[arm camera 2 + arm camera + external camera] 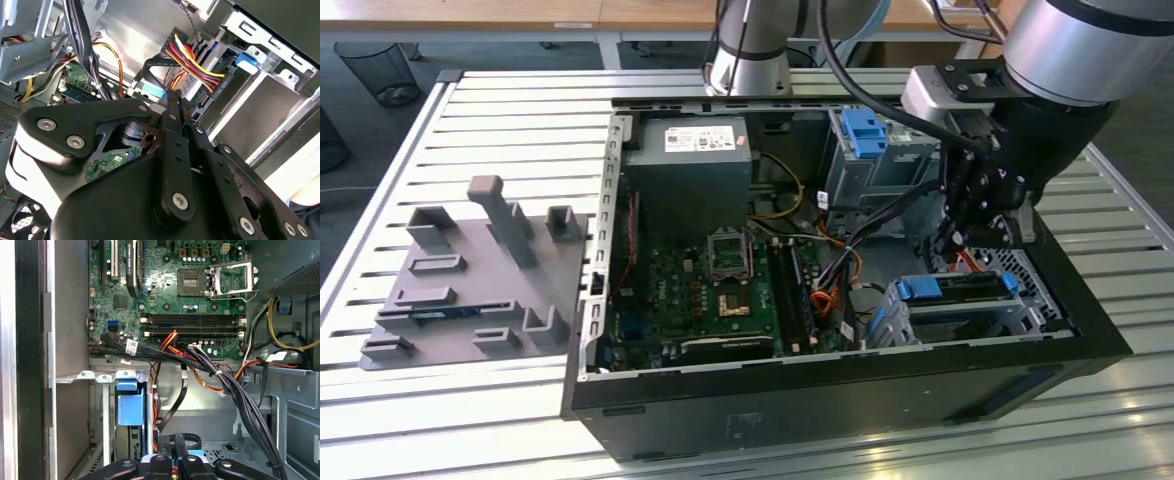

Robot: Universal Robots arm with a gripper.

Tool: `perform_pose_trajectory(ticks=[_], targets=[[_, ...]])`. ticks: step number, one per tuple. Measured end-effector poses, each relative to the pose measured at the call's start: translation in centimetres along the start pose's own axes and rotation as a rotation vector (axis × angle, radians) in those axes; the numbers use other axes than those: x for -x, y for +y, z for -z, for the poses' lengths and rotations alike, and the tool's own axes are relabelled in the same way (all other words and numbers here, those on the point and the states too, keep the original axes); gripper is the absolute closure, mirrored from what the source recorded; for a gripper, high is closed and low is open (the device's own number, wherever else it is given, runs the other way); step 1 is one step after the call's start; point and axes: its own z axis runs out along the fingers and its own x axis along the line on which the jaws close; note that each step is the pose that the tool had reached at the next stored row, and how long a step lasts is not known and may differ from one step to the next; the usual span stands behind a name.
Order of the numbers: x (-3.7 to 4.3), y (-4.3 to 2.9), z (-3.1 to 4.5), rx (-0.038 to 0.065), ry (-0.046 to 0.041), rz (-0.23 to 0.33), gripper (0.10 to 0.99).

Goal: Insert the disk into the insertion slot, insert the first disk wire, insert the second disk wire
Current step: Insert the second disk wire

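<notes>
The disk [958,289], silver in its bright blue frame [127,405], lies inside the insertion slot [1034,290], a low perforated metal cage in the open computer case at the exterior view's right. My gripper [977,235] hangs just behind the disk's rear end. In the second wrist view its fingers [172,107] are pressed together on the pale blue plug [152,91] of a black flat disk wire [150,65]. Beside it, a plug with red, yellow and black wires [192,62] sits against the disk's back.
A taller grey bay with a blue tab [865,135] stands behind the slot. A thick black cable bundle [225,380] crosses above the motherboard [720,290]. The power supply [687,170] fills the case's far corner. A grey fixture plate [474,275] lies at the exterior view's left.
</notes>
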Motion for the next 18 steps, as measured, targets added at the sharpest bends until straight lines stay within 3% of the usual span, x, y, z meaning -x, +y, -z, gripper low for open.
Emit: perform_pose_trajectory(ticks=[9,18], targets=[[-0.97,-0.02,-0.14,-0.001,0.0000,0.000,0.937],[-1.33,-0.02,-0.39,-0.001,-0.0008,0.000,0.937]])
